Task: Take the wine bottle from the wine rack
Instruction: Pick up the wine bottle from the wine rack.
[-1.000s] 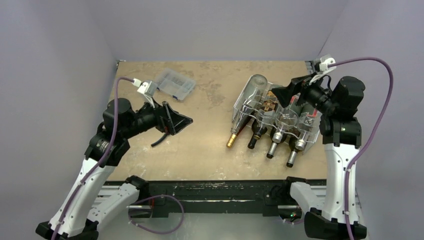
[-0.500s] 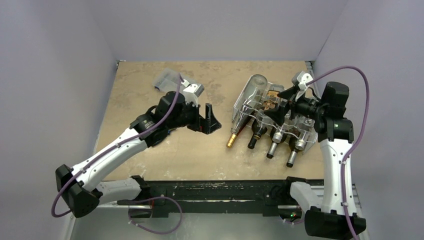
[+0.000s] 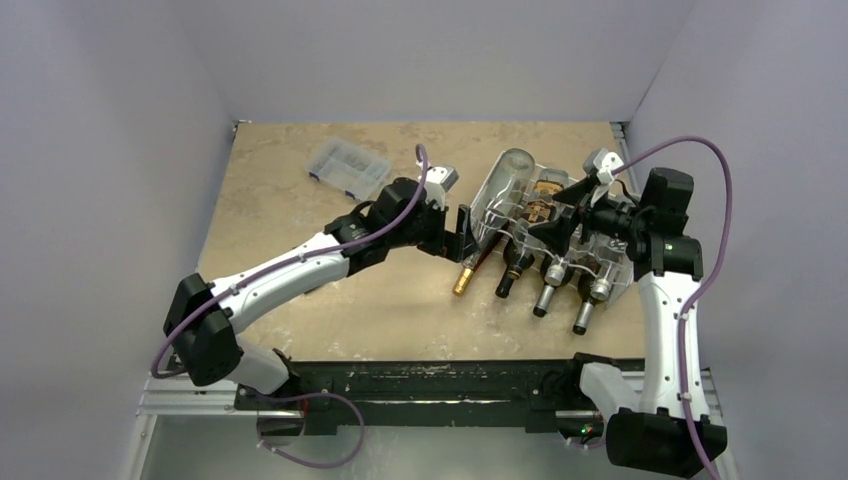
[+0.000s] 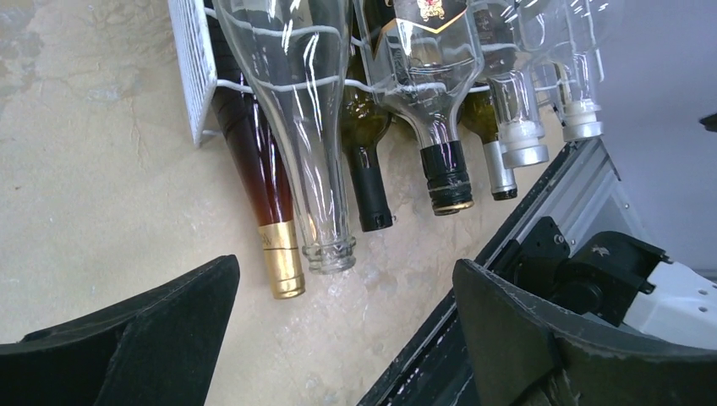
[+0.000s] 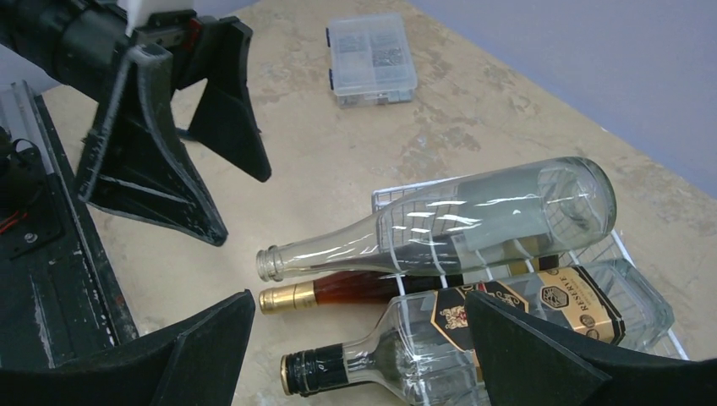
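Arm bases sit at the near edge of the tan table (image 3: 330,310), and both arms reach in toward the right half. Nearest on the table are bottle necks, all pointing at the near edge: two silver-capped necks (image 3: 582,318) on the right, a dark green bottle with a black capsule (image 4: 368,161), and leftmost an amber bottle with a gold capsule (image 5: 338,292) lying low. Above the amber one rests an empty clear glass wine bottle (image 5: 473,220), uncapped, on the top left of the white wire wine rack (image 4: 190,76). Beside it lies a squarish clear bottle with a dark label (image 5: 507,317). Every bottle lies in the rack, none lifted. The left gripper (image 3: 467,232) is just beside the rack's left side, jaws spread wide and empty. In its wrist view the clear bottle's mouth and the gold capsule lie ahead between the fingers (image 4: 161,330), apart from them. The right gripper (image 3: 557,212) hangs over the middle of the rack, jaws also released wide, gripping nothing. Far left on the table, well apart from the rack, sits a small clear compartment box (image 3: 348,168).
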